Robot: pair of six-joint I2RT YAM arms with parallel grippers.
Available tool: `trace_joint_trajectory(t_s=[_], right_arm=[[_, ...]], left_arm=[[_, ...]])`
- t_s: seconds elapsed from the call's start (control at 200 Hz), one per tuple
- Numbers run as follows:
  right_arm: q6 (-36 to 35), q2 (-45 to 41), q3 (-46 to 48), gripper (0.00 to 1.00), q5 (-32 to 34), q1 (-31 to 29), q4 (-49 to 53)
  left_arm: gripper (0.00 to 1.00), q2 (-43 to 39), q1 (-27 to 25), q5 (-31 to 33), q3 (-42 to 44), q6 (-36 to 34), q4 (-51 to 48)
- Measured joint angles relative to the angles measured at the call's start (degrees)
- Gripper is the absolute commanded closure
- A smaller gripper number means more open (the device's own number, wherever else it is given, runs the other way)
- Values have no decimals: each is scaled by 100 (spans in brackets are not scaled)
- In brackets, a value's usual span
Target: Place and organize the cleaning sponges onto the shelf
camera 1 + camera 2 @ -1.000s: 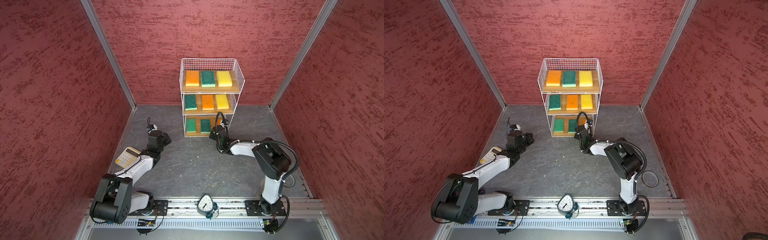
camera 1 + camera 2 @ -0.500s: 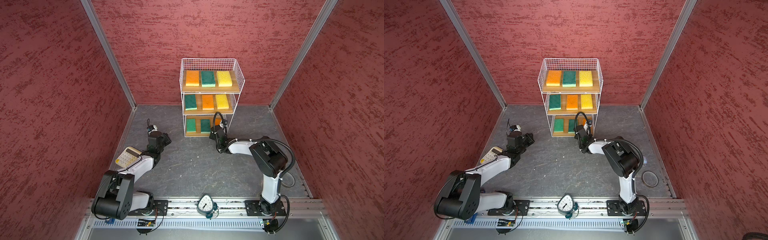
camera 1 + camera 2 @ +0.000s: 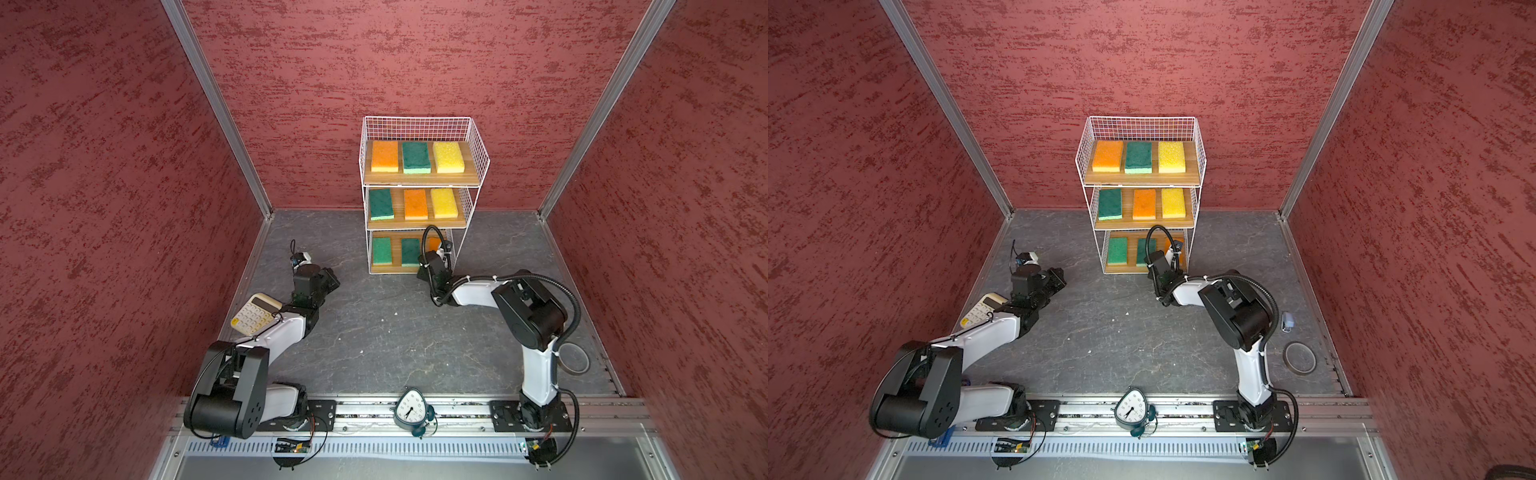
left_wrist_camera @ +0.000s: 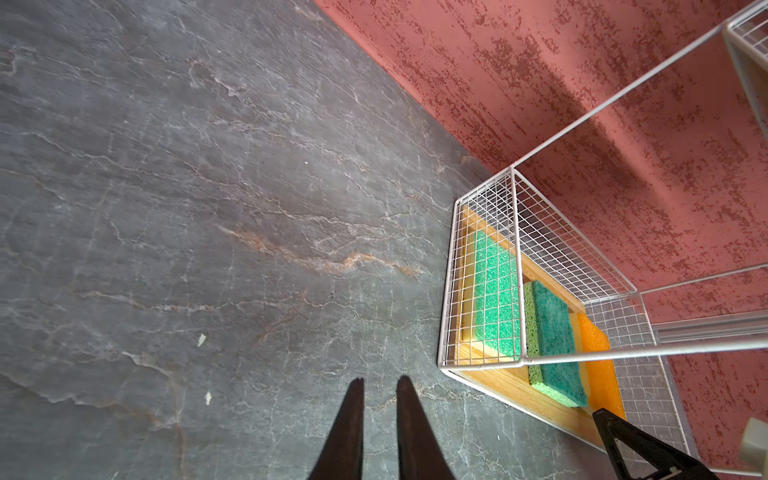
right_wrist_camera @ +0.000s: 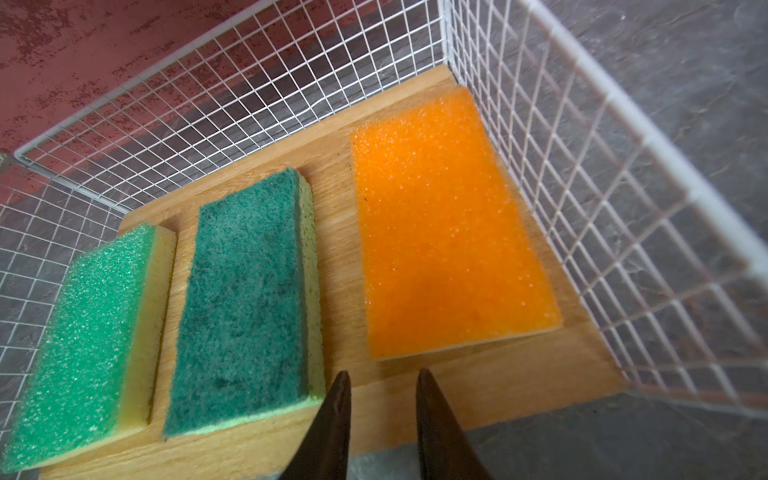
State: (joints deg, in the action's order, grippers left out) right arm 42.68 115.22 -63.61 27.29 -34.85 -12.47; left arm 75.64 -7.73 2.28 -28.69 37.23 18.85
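Shelf (image 3: 419, 179): 3 tiers, 3 sponges (image 3: 415, 203) ea; stands on slate floor (image 3: 374, 332).

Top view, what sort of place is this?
Likely a robot lab test cell, not a home: red panel walls box in the floor, robot arms stand on a metal rail, and a wire shelf holds sponges.

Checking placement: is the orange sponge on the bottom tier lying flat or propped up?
Flat: the orange sponge lies level on the bottom board, apart from the empty right end effector.
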Motion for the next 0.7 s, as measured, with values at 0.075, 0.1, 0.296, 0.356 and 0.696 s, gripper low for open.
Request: trace_joint_trajectory(t_s=[0.075, 0.1, 0.296, 0.356, 0.696], right_arm=[[4, 9, -35, 71, 0, -7, 22], [13, 9, -46, 71, 0, -9, 35], [92, 142, -254, 71, 0, -24, 232], [136, 208, -354, 72, 2, -26, 317], [413, 260, -426, 73, 146, -37, 660]], left_arm=[[83, 50, 33, -50, 2, 37, 48], [83, 66, 42, -57, 4, 44, 66], [83, 168, 136, -153, 9, 109, 177], [83, 212, 181, -210, 11, 140, 188], [83, 376, 321, -396, 151, 295, 391]])
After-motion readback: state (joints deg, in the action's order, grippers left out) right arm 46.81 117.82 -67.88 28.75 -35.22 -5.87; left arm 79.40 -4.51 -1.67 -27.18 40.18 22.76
